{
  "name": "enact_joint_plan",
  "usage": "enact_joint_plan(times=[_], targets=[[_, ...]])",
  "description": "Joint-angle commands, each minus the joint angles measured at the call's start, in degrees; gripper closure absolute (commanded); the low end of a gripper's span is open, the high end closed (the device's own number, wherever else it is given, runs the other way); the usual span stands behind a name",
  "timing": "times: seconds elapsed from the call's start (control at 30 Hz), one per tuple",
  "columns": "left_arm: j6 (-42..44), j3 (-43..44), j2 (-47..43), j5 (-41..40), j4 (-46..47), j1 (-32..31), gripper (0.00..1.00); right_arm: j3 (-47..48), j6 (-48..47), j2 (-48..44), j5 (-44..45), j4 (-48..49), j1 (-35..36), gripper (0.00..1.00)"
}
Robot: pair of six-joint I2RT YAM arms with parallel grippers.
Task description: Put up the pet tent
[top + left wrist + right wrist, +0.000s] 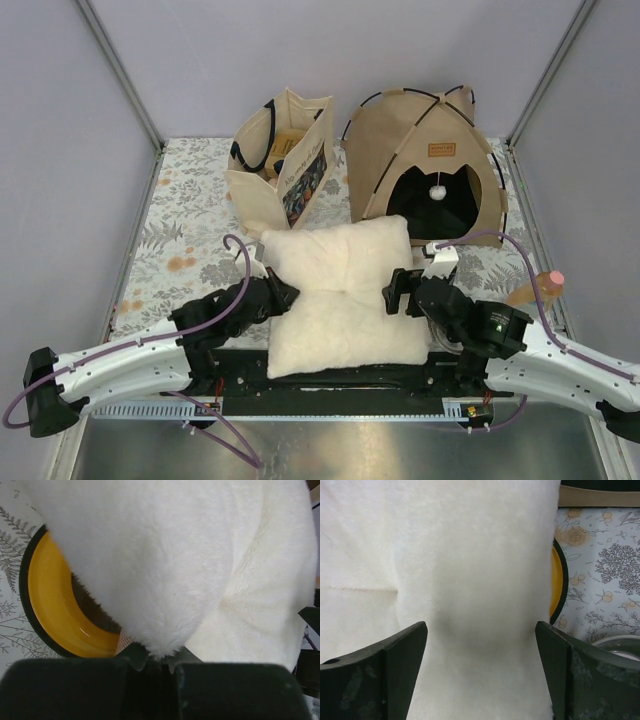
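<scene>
Where the left hand (pixel 283 296) meets one side edge of the cream pillow (pixel 340 300), its two dark fingers (pixel 60 690) are drawn together. A fold of white fluff comes down right into the seam between them. It seems to be pinched there, though the fur hides the very tips.

Facing it across the pillow, the right hand (pixel 392 292) stands at the opposite edge with its jaws spread wide. The pillow's edge fills the space between them, and neither finger visibly presses into it.

A yellow dish (pixel 55 615) with a dark rim shows from under the pillow, just beside each hand on its outer side.

The pet tent (pixel 425 150) stands upright on the flowered desk (pixel 180 210), well beyond the right hand and touched by neither hand. Its thin black poles arch over the tan canvas and its dark doorway faces the arms. A white pompom (pixel 437 191) hangs in that doorway, below a small brown label patch (pixel 441 148).

Well beyond the left hand, just beside the tent, stands a beige tote bag (pixel 285 170) with black handles.
</scene>
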Motion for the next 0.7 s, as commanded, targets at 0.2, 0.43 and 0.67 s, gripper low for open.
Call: enact_joint_plan(times=[0.2,0.43,0.67], targets=[[3.8,4.8,-1.0,-4.6,-7.3,0.0,0.92,-1.1,-1.9,-1.2,-4.3,3.0,-6.0,0.00],[6.5,4.0,1.2,-0.9,-2.1,0.1,0.89,-7.5,-2.0,6.1,-17.5,13.6,-11.1,0.04],[13.4,8.2,4.4,7.0,5.5,0.1,1.00,-4.7,-4.6,2.8,-27.1,17.5,-11.2,0.82]])
